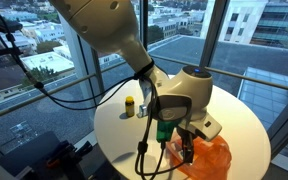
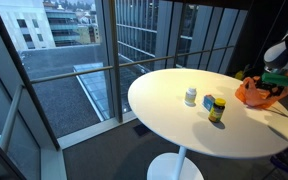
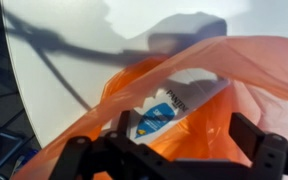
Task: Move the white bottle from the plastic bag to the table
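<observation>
The translucent orange plastic bag (image 3: 229, 68) lies open on the round white table (image 3: 69, 60), near its edge in both exterior views (image 1: 212, 158) (image 2: 258, 94). In the wrist view a white bottle (image 3: 170, 107) with a blue label lies on its side inside the bag. My gripper (image 3: 183, 123) hangs just above the bag's mouth with its jaws wide open, one finger on each side of the bottle, not touching it. The exterior views show the gripper (image 1: 189, 148) (image 2: 275, 78) over the bag.
A small dark bottle with a yellow cap (image 1: 130, 107) (image 2: 216, 110) and a white bottle (image 2: 191, 96) stand mid-table. Glass walls and a railing surround the table. Black cables hang from the arm beside the bag.
</observation>
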`<state>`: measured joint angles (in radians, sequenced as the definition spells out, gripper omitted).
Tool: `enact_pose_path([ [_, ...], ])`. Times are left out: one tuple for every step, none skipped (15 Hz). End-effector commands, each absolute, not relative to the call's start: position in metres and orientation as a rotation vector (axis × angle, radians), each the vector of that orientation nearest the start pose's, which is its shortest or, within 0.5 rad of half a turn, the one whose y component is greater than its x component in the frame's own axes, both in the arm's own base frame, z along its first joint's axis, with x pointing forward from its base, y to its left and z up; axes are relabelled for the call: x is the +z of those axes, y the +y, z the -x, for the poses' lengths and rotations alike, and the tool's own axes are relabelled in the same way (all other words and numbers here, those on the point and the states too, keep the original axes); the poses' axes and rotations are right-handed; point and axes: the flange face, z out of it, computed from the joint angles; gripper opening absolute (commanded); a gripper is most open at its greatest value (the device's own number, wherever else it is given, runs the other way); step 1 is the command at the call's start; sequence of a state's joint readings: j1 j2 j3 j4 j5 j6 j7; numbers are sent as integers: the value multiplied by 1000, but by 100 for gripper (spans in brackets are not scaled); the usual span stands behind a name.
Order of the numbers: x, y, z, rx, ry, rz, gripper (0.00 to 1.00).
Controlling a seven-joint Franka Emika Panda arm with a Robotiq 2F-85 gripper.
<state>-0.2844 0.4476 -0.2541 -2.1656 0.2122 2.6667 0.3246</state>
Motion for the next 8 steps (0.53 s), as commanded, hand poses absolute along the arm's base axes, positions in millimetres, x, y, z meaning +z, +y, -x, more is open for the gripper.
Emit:
enact_pose_path([
  [201, -303, -487, -107, 1591, 2706, 100],
  [202, -304, -487, -105, 1596, 2704, 100],
  [203, -304, -486, -101, 1602, 2701, 100],
  [203, -304, -486, -99, 1606, 2699, 100],
  [203, -304, -485, -90, 1613, 2696, 100],
  [202, -304, -484, -80, 1622, 2691, 100],
  [202, -305, -483, -72, 1632, 2686, 100],
  [201, -305, -483, -64, 1639, 2681, 100],
])
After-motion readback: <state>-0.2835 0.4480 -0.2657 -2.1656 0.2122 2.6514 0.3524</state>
